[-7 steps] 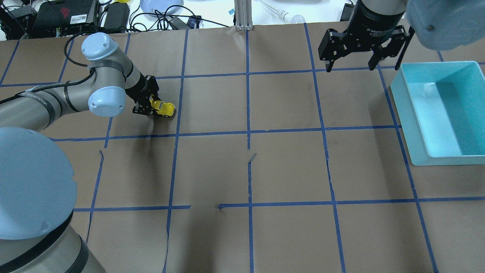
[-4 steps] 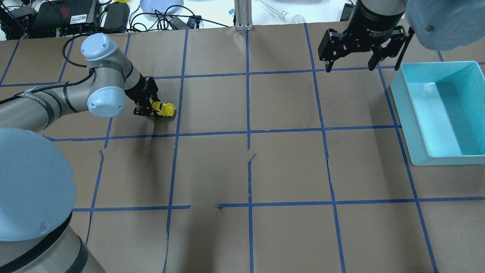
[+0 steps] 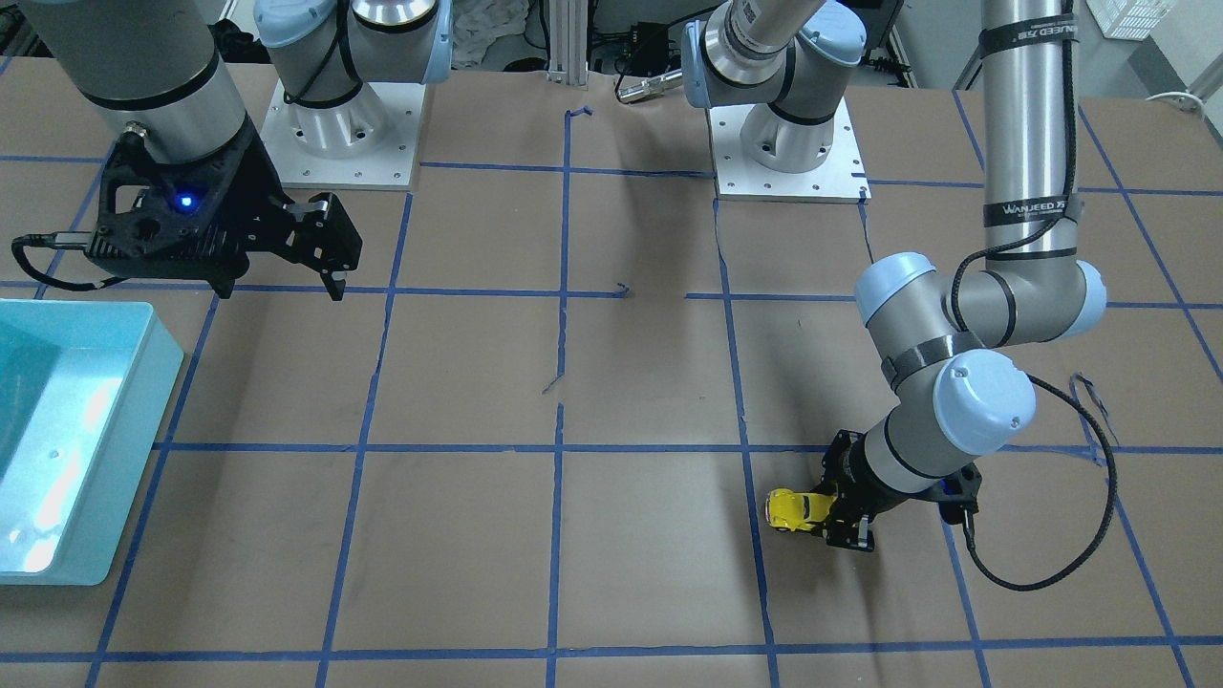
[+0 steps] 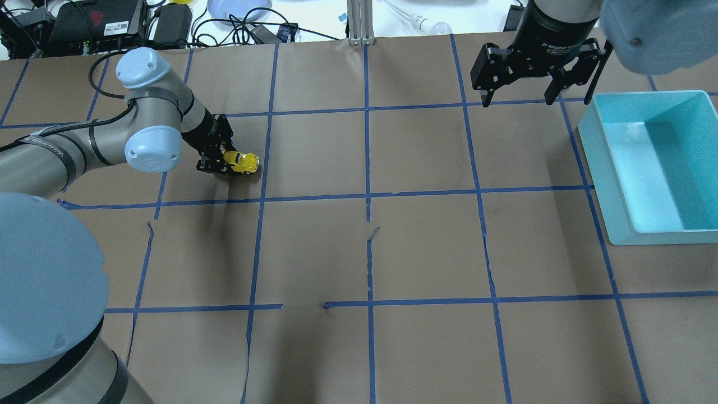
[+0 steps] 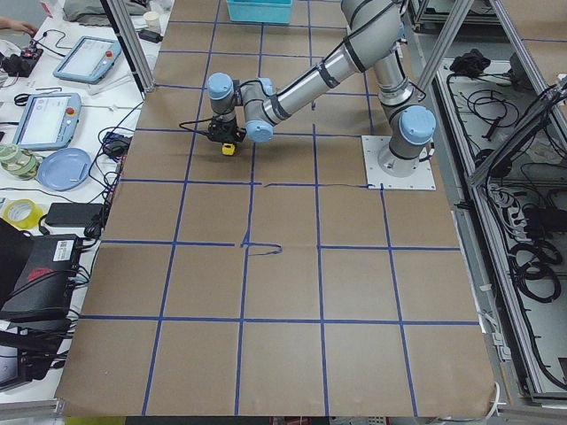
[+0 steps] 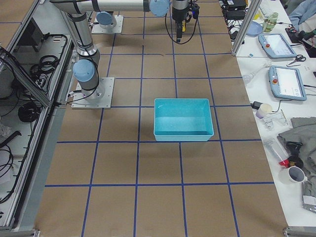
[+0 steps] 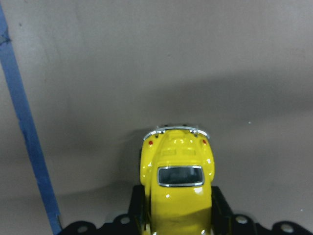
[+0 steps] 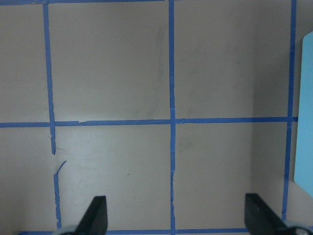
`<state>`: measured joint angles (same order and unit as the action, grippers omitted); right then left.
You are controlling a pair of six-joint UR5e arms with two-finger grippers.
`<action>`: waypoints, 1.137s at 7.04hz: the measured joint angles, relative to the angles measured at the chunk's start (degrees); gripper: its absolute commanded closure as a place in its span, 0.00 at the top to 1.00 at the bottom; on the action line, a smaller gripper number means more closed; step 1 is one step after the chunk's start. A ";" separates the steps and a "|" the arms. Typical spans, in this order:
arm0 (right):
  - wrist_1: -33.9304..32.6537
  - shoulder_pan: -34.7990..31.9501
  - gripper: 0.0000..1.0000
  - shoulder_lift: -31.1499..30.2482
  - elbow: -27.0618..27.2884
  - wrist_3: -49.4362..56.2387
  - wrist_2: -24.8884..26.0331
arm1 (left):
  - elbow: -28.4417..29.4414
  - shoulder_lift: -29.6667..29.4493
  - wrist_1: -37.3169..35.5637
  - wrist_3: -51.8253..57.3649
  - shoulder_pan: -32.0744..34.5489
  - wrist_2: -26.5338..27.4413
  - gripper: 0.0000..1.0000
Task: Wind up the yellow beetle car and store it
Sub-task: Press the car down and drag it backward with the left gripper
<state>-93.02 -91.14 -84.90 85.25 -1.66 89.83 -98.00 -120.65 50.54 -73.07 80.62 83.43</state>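
Note:
The yellow beetle car [image 4: 242, 163] sits low on the brown table, held at its front half by my left gripper [image 4: 221, 161], which is shut on it. The left wrist view shows the car [image 7: 177, 181] from above between the black fingers, its rear end pointing away. The front-facing view shows the car [image 3: 796, 509] sticking out of the left gripper [image 3: 833, 514]. My right gripper [image 4: 535, 92] is open and empty, hanging above the table at the far right; its fingertips [image 8: 98, 215] show wide apart in the right wrist view.
A turquoise bin [image 4: 695, 163] stands at the table's right edge, beside my right gripper; it also shows in the front-facing view [image 3: 115, 459]. Blue tape lines grid the brown table. Cables and gear lie beyond the far edge.
My left arm has shifted slightly left and the car with it, a few pixels. The right gripper has not moved.

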 measured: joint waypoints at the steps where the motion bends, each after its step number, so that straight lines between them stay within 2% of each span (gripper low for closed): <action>1: 0.02 0.00 1.00 0.00 0.00 0.01 0.00 | 0.10 -0.32 0.00 0.02 -0.02 0.01 0.00; 8: -0.01 0.00 1.00 0.00 -0.02 0.08 0.00 | -0.17 -0.99 -0.09 0.00 -0.18 0.06 0.00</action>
<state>-93.03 -91.14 -84.90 85.24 -1.58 89.83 -98.17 -121.63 50.45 -73.07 80.44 83.49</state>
